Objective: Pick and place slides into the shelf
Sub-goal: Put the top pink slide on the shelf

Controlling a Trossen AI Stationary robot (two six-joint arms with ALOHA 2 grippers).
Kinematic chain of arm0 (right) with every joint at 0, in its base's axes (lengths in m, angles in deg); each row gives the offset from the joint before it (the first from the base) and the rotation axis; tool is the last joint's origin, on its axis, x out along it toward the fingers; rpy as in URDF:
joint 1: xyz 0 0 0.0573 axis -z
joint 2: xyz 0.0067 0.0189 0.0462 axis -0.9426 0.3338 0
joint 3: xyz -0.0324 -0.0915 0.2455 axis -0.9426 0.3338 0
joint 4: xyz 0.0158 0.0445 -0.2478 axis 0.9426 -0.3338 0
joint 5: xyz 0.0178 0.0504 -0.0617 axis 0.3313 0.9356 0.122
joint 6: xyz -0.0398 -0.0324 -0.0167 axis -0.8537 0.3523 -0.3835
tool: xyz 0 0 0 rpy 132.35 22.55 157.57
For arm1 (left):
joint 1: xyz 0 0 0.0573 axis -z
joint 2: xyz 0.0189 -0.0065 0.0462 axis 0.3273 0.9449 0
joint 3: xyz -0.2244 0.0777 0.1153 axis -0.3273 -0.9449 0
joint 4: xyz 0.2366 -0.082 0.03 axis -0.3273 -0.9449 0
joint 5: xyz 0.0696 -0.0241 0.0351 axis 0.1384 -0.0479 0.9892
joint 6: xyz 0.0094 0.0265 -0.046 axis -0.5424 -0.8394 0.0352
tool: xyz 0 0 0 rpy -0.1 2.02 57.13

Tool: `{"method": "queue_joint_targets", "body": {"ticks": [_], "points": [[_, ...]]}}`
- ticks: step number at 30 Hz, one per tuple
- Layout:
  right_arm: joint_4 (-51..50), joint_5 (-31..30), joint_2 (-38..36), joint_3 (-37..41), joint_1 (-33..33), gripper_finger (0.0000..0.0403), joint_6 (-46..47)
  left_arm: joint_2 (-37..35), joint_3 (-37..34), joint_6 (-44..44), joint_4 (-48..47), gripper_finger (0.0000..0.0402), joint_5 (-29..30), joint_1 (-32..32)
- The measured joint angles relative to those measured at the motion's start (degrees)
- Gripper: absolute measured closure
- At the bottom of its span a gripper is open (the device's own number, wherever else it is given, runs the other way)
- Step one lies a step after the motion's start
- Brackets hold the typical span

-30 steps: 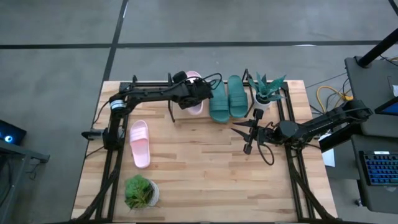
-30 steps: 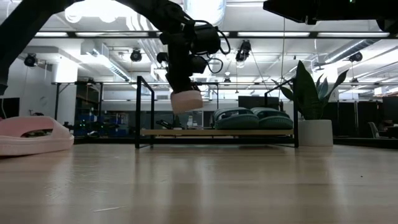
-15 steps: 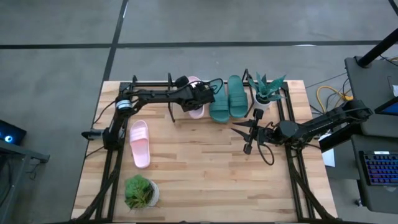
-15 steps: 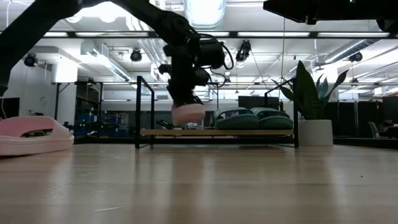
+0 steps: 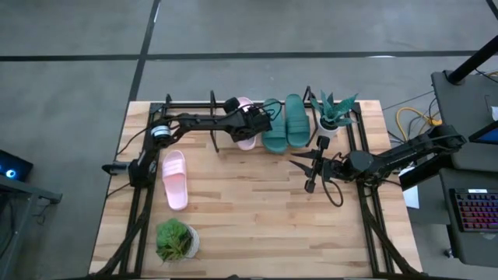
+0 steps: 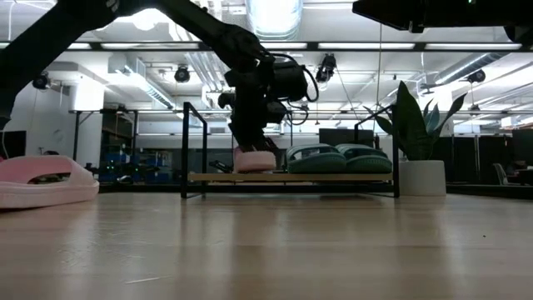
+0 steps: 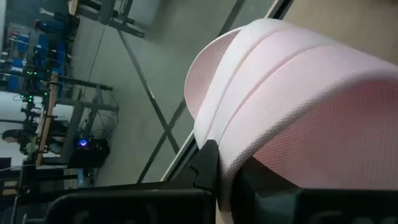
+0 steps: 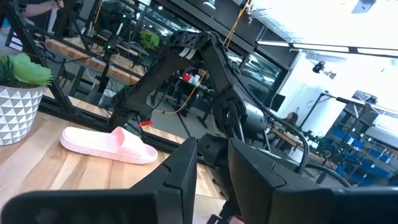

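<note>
- Left gripper (image 5: pixel 250 123) reaches across the back of the table to the shelf (image 5: pixel 191 106); its fingers are clamped on a light pink slide (image 5: pixel 244 137), whose strap fills the left wrist view (image 7: pixel 292 93)
- Held pink slide, in the low view (image 6: pixel 254 160), sits down at the level of the shelf's pale wood board (image 6: pixel 212 177), just beside the two teal slides; whether it fully rests on the board I cannot tell
- Teal slides (image 5: pixel 285 122) lie side by side on the shelf, toward its right end, near the tall potted plant (image 5: pixel 335 113) in its white pot at the table's back right corner
- Second pink slide (image 5: pixel 174 179) lies flat on the wood table (image 5: pixel 249 218) near the left edge, well apart from the shelf; the low view shows it at the far left (image 6: pixel 46 181) and the right wrist view shows it too (image 8: pixel 109 144)
- Right gripper (image 5: pixel 313 166) waits over the right half of the table, in front of the shelf, with its fingers a little apart and nothing between them
- Small leafy plant (image 5: pixel 176 239) in a patterned pot stands near the front left corner of the table
</note>
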Motion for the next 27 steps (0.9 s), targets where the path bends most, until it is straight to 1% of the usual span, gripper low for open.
{"method": "queue_joint_targets", "body": {"ticks": [15,17,20,23,27], "points": [[0.0,0.0,0.0,0.0,0.0,0.0321,-0.1,0.2,1.1,-0.3,2.1,0.0401,-3.9,0.2],[0.0,0.0,0.0,0.0,0.0,0.0321,-0.2,0.2,1.1,-0.8,2.0,0.0401,-4.1,0.2],[0.0,0.0,0.0,0.0,0.0,0.0321,-0.2,0.1,1.1,-4.0,2.0,0.0400,-4.3,0.3],[0.0,0.0,0.0,0.0,0.0,0.0321,-0.2,-0.4,1.1,-7.8,2.0,0.0381,-5.1,0.7],[0.0,0.0,0.0,0.0,0.0,0.0321,-0.2,-1.7,0.9,-13.1,1.6,0.0330,-7.2,1.5]]}}
